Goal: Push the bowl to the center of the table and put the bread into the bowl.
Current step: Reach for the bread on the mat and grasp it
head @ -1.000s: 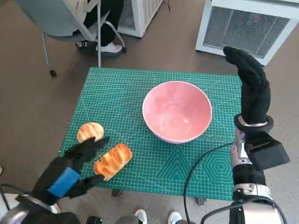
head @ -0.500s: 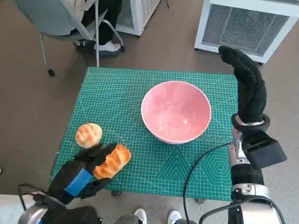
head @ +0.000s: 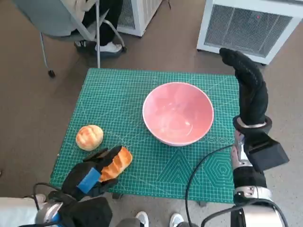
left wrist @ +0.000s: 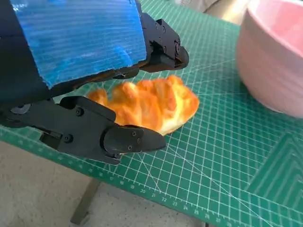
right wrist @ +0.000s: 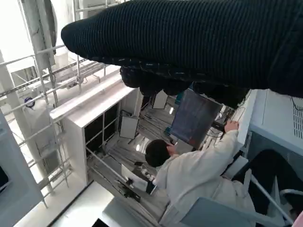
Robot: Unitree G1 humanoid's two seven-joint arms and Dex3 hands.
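Over the last second our left robot hand (head: 92, 176) has come down toward the surface (head: 118, 94) and settled around the long bread (head: 116, 163). The round bun (head: 89, 137), which the fingers partly covered before, now sits uncovered just to the far left of it. In the left wrist view the fingers (left wrist: 118, 139) bracket the loaf from both sides, one set above it and one below. We cannot tell whether they press on it or only lie close, and the loaf rests on the green mat, not lifted. The pink bowl (head: 178, 112) has not shifted; it stands roughly mid-surface, a little right of center, with nothing in it, so we judge the pushing step done or nearly so. Our right robot hand (head: 248, 92) stays raised at the right edge beside the bowl, gloved fingers extended and holding nothing. We read this as the start of the bread step: a firm grip on the loaf comes next, then a carry to the right into the bowl.
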